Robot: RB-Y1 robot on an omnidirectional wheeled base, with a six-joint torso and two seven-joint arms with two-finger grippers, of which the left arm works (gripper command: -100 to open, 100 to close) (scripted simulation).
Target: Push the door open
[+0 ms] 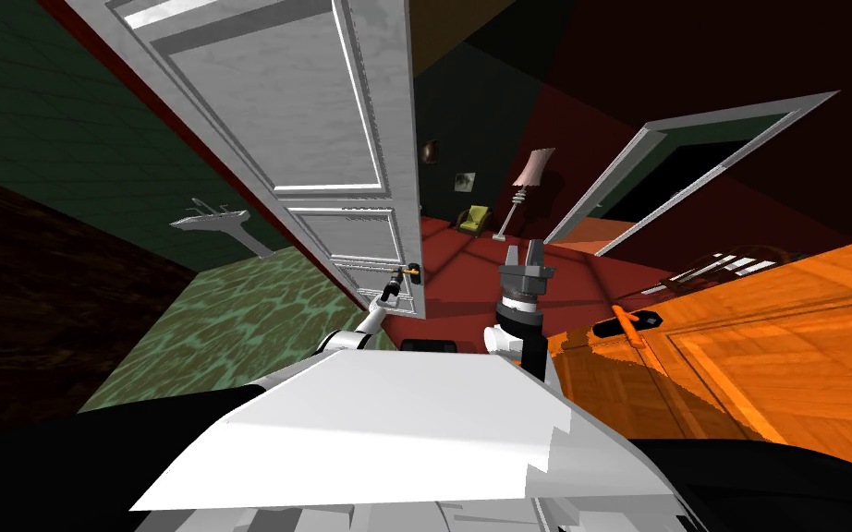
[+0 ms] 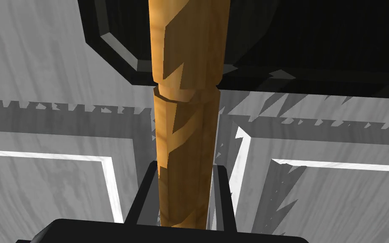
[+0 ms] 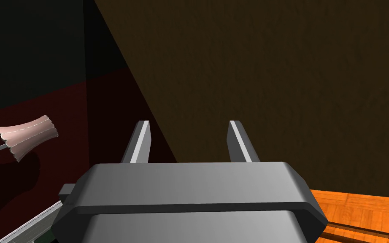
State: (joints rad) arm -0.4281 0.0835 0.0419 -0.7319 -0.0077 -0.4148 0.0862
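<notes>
A white panelled door (image 1: 322, 120) stands partly open, and a red-floored room shows past its free edge. Near that edge is its orange lever handle (image 2: 185, 63), mounted on a black backplate (image 2: 316, 38). The left gripper (image 2: 185, 168) is closed on the handle, its two fingers (image 2: 145, 194) pressing the lever's sides away from the backplate. The right gripper (image 3: 189, 126) hovers to the right of the handle, well apart from it, its fingers spread and holding nothing. Whether the lever is turned is hard to judge. To push well, grip firmly and drive forward, letting the wrist follow the door's arc so the fingers do not slip off.
</notes>
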